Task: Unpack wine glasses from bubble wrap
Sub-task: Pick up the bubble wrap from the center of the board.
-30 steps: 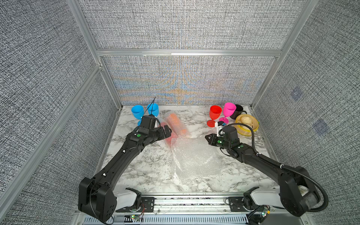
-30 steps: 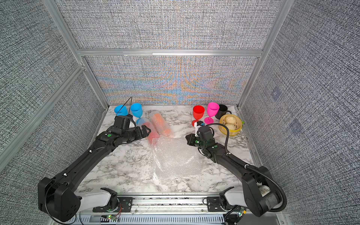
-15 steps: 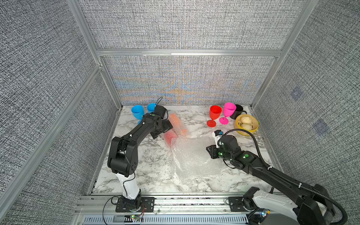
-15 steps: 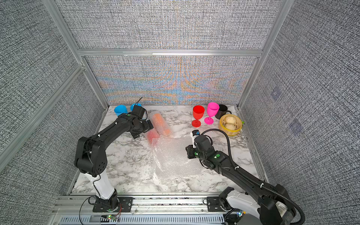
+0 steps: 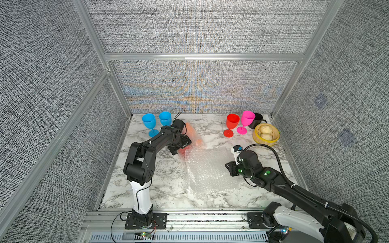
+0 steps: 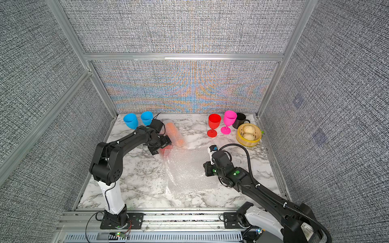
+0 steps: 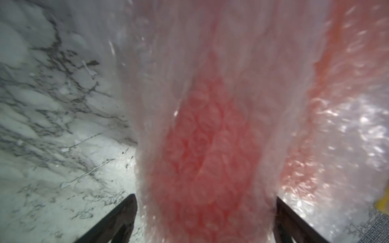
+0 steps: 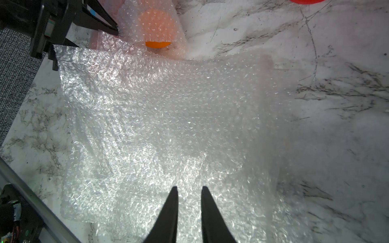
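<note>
Both arms have shifted. The left gripper [image 5: 182,148] has swung from beside the blue glasses [image 5: 149,124] over to a wrapped red glass [image 7: 210,147], and the right gripper [image 8: 188,189] has drawn back from the bare red glass [image 5: 232,124] toward the table's front.

That wrapped red glass is lying left of centre on the marbled table [image 5: 160,189], blurred inside its bubble wrap [image 7: 242,63]. The left jaws are standing wide open on either side of it; whether they are touching the wrap I cannot tell. Just beside it, toward the back, a wrapped orange glass [image 8: 156,31] is lying too.

A loose sheet [image 5: 208,168] is spreading flat across the centre. The right gripper is hovering at its right edge, jaws a narrow gap apart with nothing seen between them.

Both blue glasses are standing at the back left. At the back right, the bare red glass and a pink glass [image 5: 246,120] are standing beside a black mug [image 5: 257,121] and a basket of buns [image 5: 266,144].
</note>
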### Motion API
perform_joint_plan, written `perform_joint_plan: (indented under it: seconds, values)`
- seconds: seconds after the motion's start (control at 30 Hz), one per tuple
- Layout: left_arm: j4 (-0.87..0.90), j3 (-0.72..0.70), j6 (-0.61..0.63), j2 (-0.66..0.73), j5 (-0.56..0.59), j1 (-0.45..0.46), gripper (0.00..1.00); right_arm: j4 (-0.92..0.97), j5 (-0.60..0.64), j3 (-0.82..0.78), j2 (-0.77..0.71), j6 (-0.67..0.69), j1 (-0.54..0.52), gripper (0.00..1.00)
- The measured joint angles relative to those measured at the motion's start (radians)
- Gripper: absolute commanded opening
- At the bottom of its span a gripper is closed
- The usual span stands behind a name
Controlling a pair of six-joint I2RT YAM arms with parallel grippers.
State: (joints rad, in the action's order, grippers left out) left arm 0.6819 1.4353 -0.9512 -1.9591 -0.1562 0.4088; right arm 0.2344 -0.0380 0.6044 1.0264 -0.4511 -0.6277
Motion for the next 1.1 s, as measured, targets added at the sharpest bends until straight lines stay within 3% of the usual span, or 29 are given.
perform_joint_plan:
  seconds: [0.27,0.53,0.87,1.1]
  values:
    - [-0.034,0.001,0.005,-0.038,0.0,0.001,0.82,-0.009,-0.024,-0.003,0.016,-0.008,0.001,0.23]
    - [-0.058,-0.089,0.007,0.051,0.045,-0.001,0.77,-0.016,-0.053,-0.011,-0.01,-0.039,0.001,0.23]
    - [0.027,-0.216,0.037,0.318,0.167,-0.003,0.77,-0.013,-0.076,-0.004,-0.034,-0.064,0.001,0.23]
    - [0.124,-0.204,0.079,0.519,0.293,-0.002,0.76,-0.013,-0.095,0.031,-0.002,-0.071,0.001,0.23]
